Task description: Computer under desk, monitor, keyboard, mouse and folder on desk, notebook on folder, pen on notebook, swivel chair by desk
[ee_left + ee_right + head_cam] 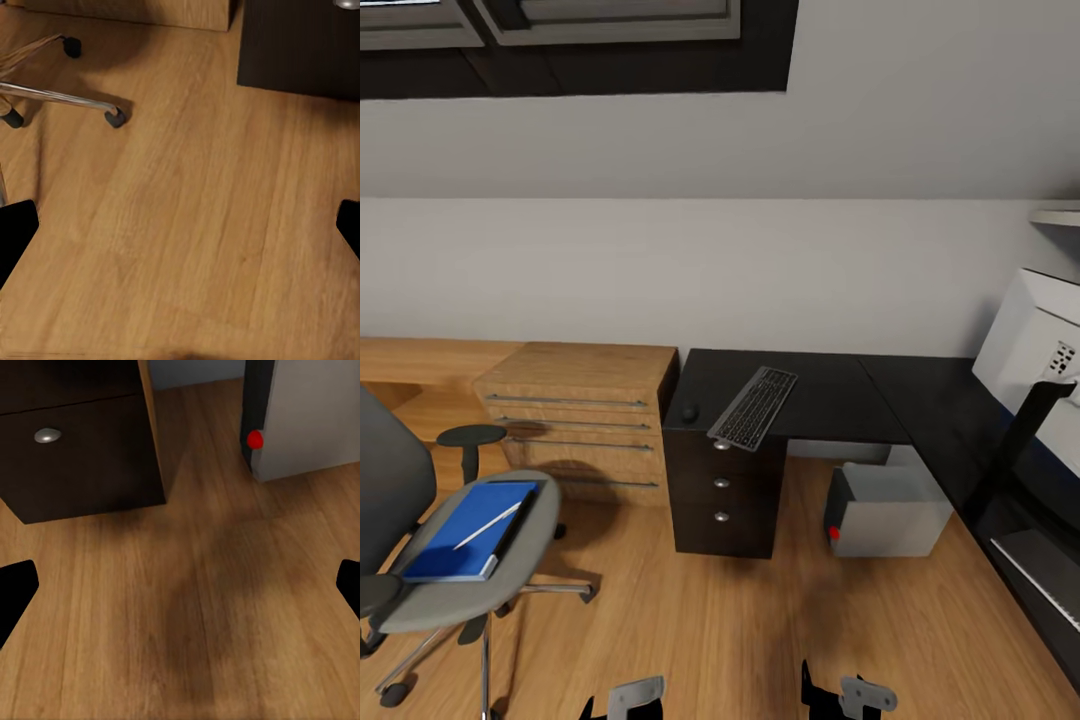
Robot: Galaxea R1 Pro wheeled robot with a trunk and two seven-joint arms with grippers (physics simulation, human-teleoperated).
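Observation:
The black desk [840, 395] carries the keyboard [753, 407], one end past the front edge, and the small black mouse [688, 412] to its left. The monitor [1032, 345] stands on the desk's right wing, its pale back toward me. The computer [890, 510] sits on the floor under the desk; its red dot [255, 439] is in the right wrist view. On the swivel chair [455, 595] lies the blue folder [445, 550] with the pen [488, 525] across it; a dark edge, maybe the notebook, runs along its right side. My left gripper [180, 225] and right gripper [180, 585] hang open over bare floor.
A light-wood drawer chest [580, 420] stands left of the desk's black drawer unit [720, 495]. The chair's star base and casters [115, 118] lie near my left gripper. A dark-framed skylight [580, 40] is overhead. A low wooden ledge [420, 365] runs along the far wall.

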